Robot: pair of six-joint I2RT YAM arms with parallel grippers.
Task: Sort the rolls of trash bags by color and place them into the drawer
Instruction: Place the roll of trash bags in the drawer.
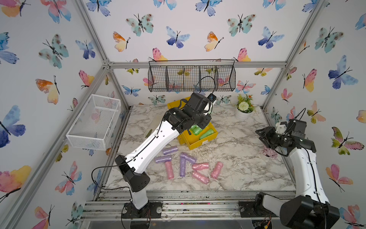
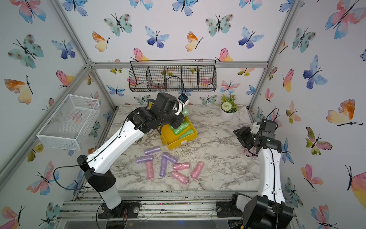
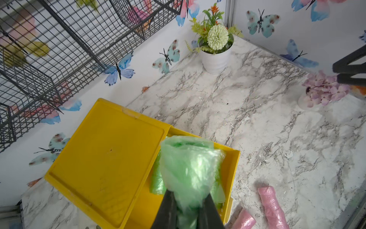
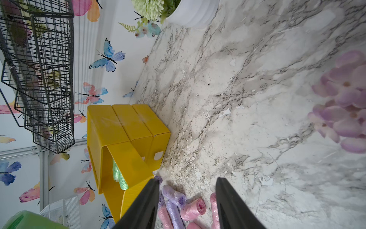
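My left gripper [image 3: 187,195] is shut on a green roll of trash bags [image 3: 188,164] and holds it above the open top drawer [image 3: 231,168] of the yellow drawer unit [image 1: 198,145]. More green rolls [image 1: 206,133] lie inside that drawer. In both top views, several purple rolls [image 1: 170,150] and pink rolls [image 1: 200,166] lie loose on the marble table in front of the drawer [image 2: 178,143]. My right gripper [image 4: 188,179] is open and holds nothing. It hovers at the table's right side [image 1: 261,136], facing the loose rolls [image 4: 192,208].
A black wire basket [image 1: 192,78] hangs on the back wall above the drawer unit. A white mesh basket [image 1: 95,121] hangs on the left wall. A white pot with a plant [image 1: 243,111] stands back right, and lilac fake flowers [image 1: 268,152] lie under my right arm.
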